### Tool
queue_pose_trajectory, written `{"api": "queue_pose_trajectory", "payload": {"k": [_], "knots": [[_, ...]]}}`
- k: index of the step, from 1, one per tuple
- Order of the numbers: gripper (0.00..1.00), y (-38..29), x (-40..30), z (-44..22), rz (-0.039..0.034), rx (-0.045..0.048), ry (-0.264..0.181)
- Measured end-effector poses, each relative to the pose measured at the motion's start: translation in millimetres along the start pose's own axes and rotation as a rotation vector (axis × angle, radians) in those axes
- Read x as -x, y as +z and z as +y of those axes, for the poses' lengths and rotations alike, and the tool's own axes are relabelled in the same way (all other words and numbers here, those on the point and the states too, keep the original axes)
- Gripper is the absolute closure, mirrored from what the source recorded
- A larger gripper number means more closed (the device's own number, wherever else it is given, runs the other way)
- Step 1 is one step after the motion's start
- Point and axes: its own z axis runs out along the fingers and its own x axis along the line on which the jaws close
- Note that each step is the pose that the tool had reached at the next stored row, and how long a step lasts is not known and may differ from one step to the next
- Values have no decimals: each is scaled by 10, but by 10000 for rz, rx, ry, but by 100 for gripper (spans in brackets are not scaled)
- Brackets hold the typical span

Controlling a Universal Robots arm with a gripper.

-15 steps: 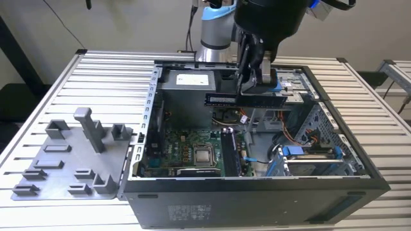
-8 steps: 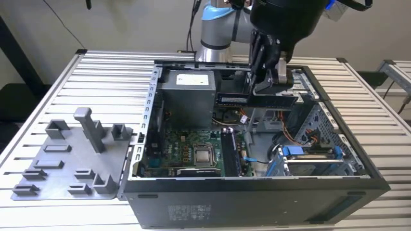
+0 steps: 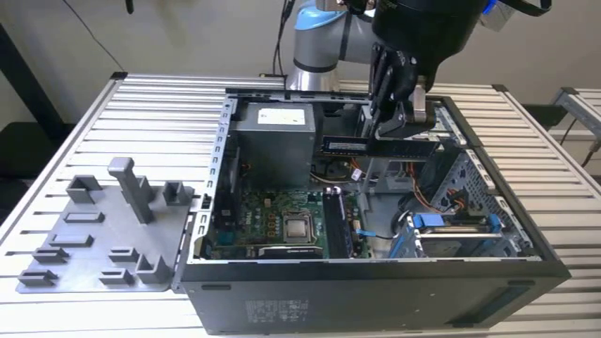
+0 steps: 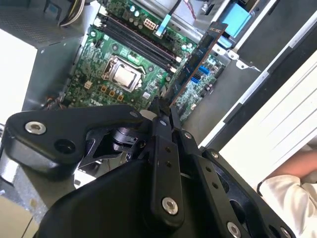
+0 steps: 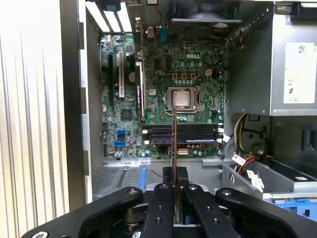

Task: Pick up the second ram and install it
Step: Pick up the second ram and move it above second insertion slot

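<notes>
The second ram [image 3: 376, 146] is clamped between the closed fingers of the gripper [image 3: 401, 131], above the open computer case [image 3: 376, 289]. Its long axis lies level, running from the exterior view's left to right, over the motherboard [image 3: 272, 211].

Arm [image 3: 314, 39] angled down, end effector [image 3: 402, 130] pointing downward (pinched shut on the second ram [image 3: 352, 146])

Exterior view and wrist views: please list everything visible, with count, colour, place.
computer case: one, black, open, on the table
table: one, pale slatted metal, under the case
motherboard: one, green, inside the case
tray: one, grey, exterior view's left
second ram: one, dark, held above the motherboard
sleeve: one, white, outside the case
arm: one, grey and blue, above the case
gripper: one, black, shut on the second ram
</notes>
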Motion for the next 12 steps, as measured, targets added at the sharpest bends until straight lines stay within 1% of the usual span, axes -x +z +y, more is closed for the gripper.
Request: {"api": "queue_pose_trajectory", "payload": {"k": [5, 8, 12], "knots": [[86, 0, 9, -1, 0, 0, -1], [86, 3, 53, 1, -1, 0, -1], [86, 7, 135, 3, -1, -1, 0]]}}
